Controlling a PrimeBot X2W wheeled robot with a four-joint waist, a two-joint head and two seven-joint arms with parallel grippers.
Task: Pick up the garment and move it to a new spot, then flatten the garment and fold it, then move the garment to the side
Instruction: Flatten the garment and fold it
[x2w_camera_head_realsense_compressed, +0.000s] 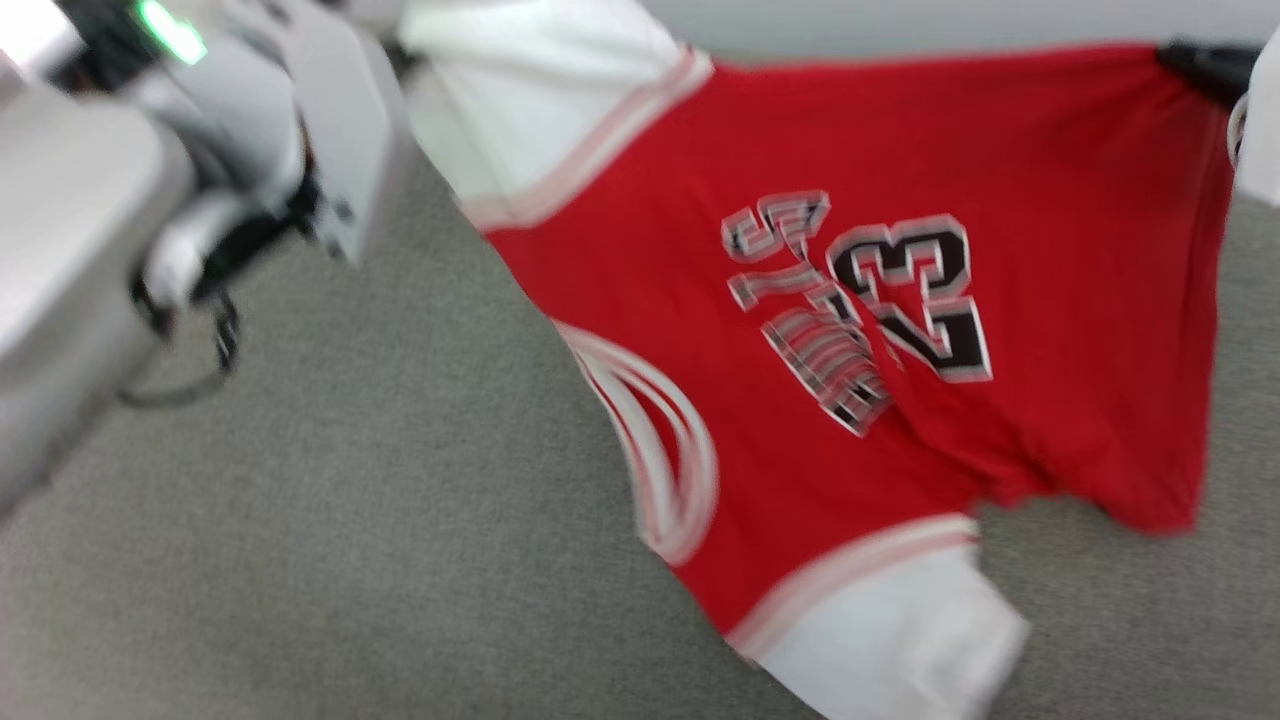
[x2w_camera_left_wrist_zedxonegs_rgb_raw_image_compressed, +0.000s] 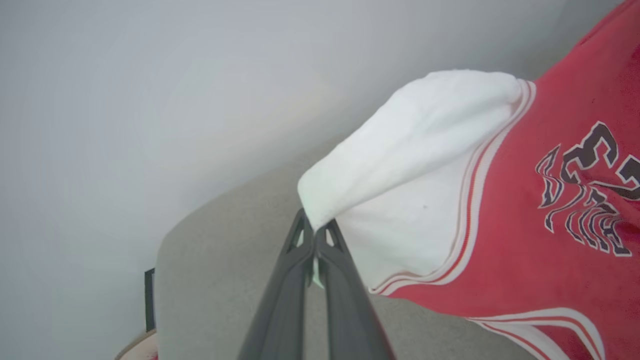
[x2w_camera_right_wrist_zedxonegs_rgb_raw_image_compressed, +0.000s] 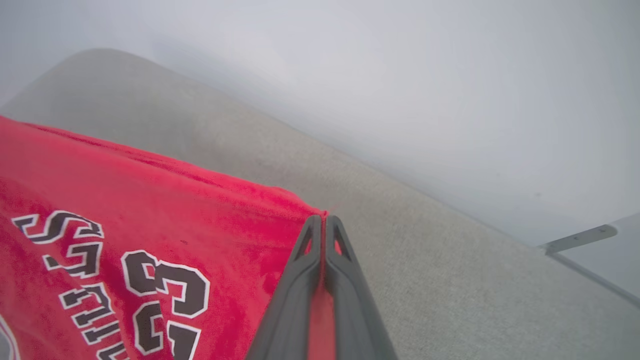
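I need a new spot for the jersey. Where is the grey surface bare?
The widest bare grey surface lies left of the jersey, out to the pale arm. A narrower strip lies lower right, past the jersey's edge. The middle is crowded: the jersey hangs between the left gripper and right gripper, both shut on it.

Likely a plain lab or test room: a grey cloth-covered tabletop (x2w_camera_head_realsense_compressed: 330, 520) with rounded corners stands against a bare pale-grey wall (x2w_camera_left_wrist_zedxonegs_rgb_raw_image_compressed: 125, 100).
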